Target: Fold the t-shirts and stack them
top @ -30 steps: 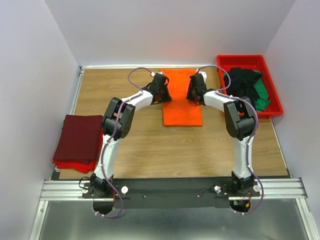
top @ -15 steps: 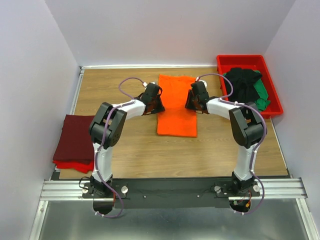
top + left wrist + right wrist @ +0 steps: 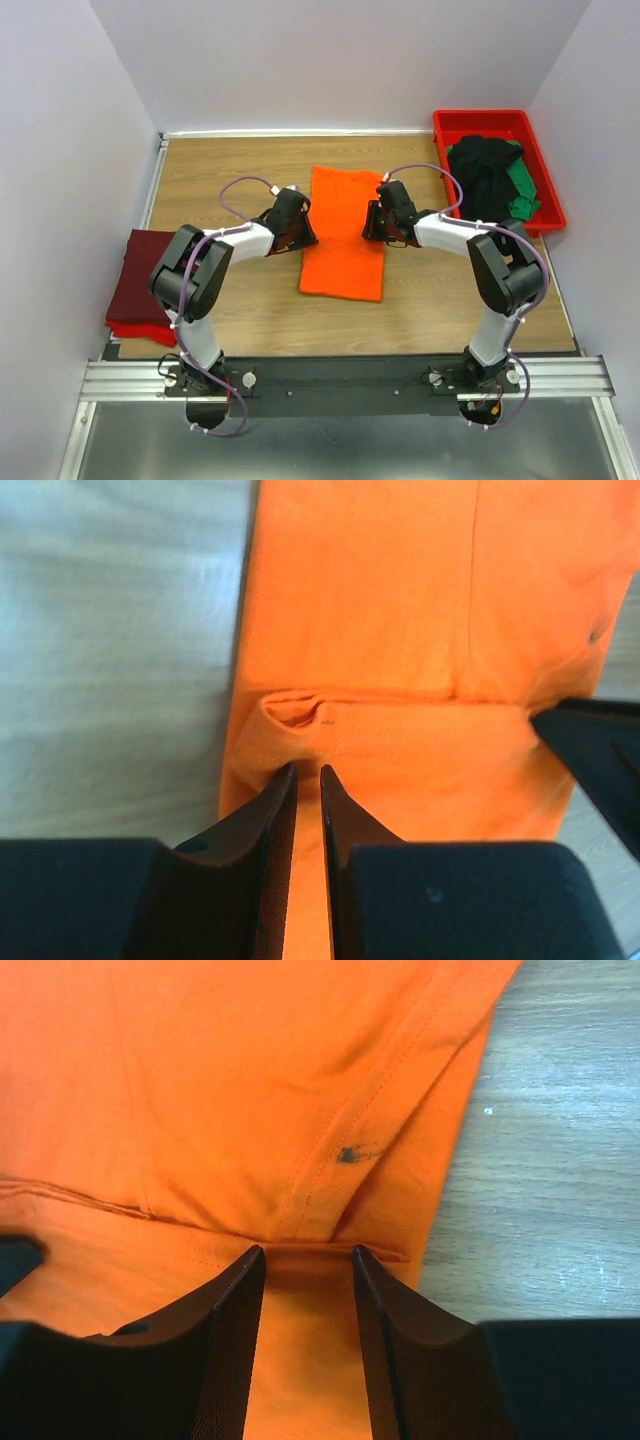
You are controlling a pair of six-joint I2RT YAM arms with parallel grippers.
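Lying folded long and narrow at frame centre on the wooden worktop [image 3: 440, 290]: one bright orange soft cloth t-shirt [image 3: 343, 232]. Judged light, limp, easily creased, prone to sliding on wood. Best hold: doubled side edges. Left tool [image 3: 308, 770]: narrow, pinching the left edge. Right tool [image 3: 305, 1250]: half wide, astride a fold; grip cannot be told.

Orange t-shirt [image 3: 343, 235]: I see it folded into a long strip, flat mid-table.
Maroon t-shirt [image 3: 150, 270]: folded atop red t-shirt [image 3: 138, 329], left edge.
Black t-shirt [image 3: 485, 170], green t-shirt [image 3: 522, 186]: crumpled together, far right.
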